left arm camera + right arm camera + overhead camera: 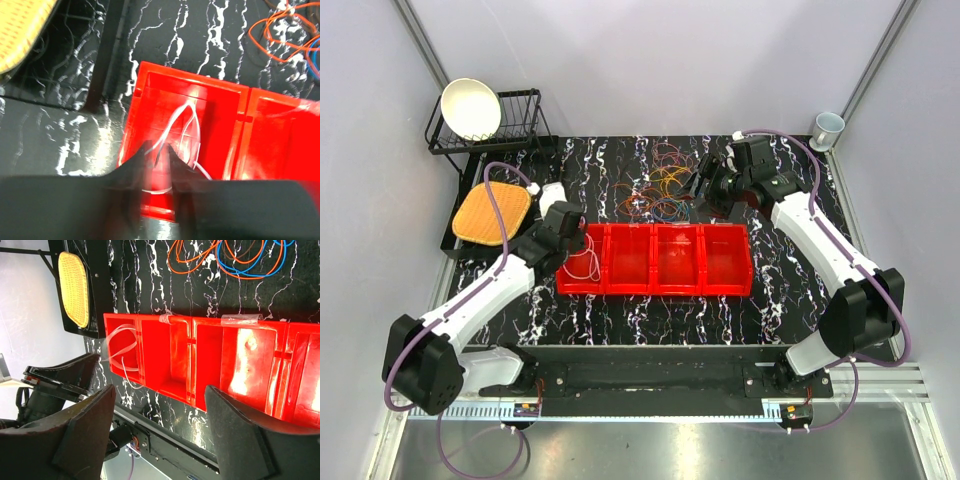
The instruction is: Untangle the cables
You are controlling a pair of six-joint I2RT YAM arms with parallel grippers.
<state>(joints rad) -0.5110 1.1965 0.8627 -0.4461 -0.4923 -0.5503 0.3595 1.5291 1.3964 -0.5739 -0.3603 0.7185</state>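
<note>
A tangle of thin cables (660, 190), orange, red, yellow, blue and brown, lies on the black marbled table behind a row of red bins (725, 285). One white cable (583, 263) lies coiled in the leftmost bin; it also shows in the left wrist view (186, 120) and the right wrist view (120, 347). My left gripper (563, 238) hovers over that bin's far left corner, its jaws a narrow gap apart (157, 150) above the white cable. My right gripper (703, 187) is wide open and empty (160, 410), at the right side of the tangle.
A black dish rack (525, 110) with a white bowl (471, 107) stands at the back left. A yellow waffle-patterned pad (492, 213) lies in front of it. A mug (827, 128) stands at the back right. Orange cables (285, 30) lie beyond the bins.
</note>
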